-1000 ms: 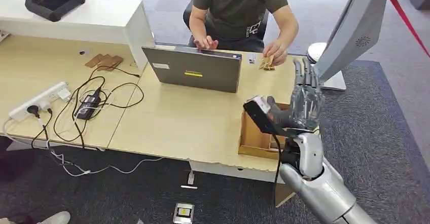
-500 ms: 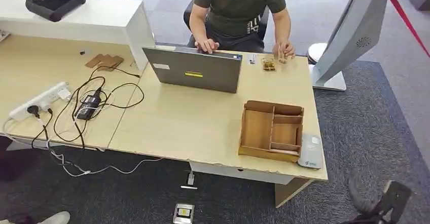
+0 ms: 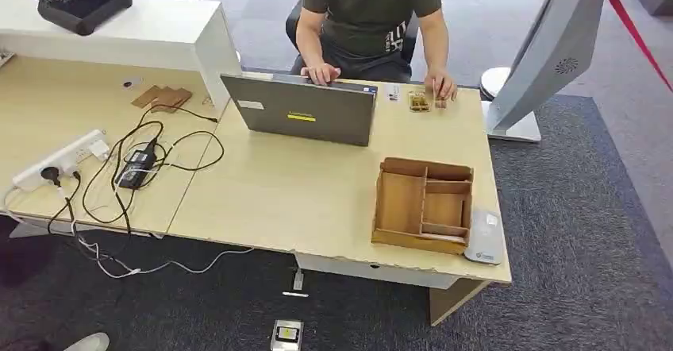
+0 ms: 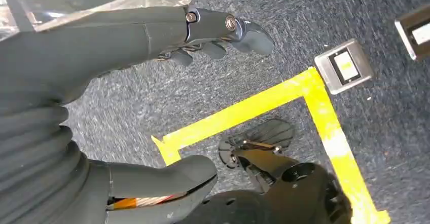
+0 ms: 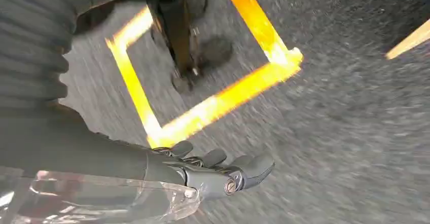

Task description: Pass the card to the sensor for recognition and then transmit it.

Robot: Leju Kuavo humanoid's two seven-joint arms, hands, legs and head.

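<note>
Right arm that stood raised over the wooden tray a second ago has dropped out of the head view; the person's hand that held the card up is now down on the desk

Card (image 3: 418, 101): small tan-brown flat piece with darker marks, lying on the far edge of the desk (image 3: 317, 192), right of the laptop, just beside the person's hand (image 3: 439, 87). A second small tan bit sits under that hand; too small to tell what it is. No print readable on the card

Sensor (image 3: 484, 237): flat light-grey pad with rounded corners at the near right desk corner, touching the right side of the wooden tray (image 3: 424, 206). Well apart from the card

Right hand (image 5: 101, 153): hangs over grey carpet, fingers stretched out straight and together, nothing held; picture motion-blurred. Left hand (image 4: 101, 46): also over carpet, fingers extended, thumb held wide apart, nothing between them

Writing and labels: laptop (image 3: 301, 113) lid has a yellow sticker in the middle and a white one at its left corner, text unreadable. Black router (image 3: 83, 0) on the white shelf carries a yellow label, unreadable. Silver floor box (image 3: 286, 334) has a yellow-white label, unreadable. Yellow floor tape (image 4: 314, 97) forms a corner on the carpet

Person's other hand (image 3: 321, 73) rests on the laptop keyboard. White power strip (image 3: 59, 159) with black cables at desk left
</note>
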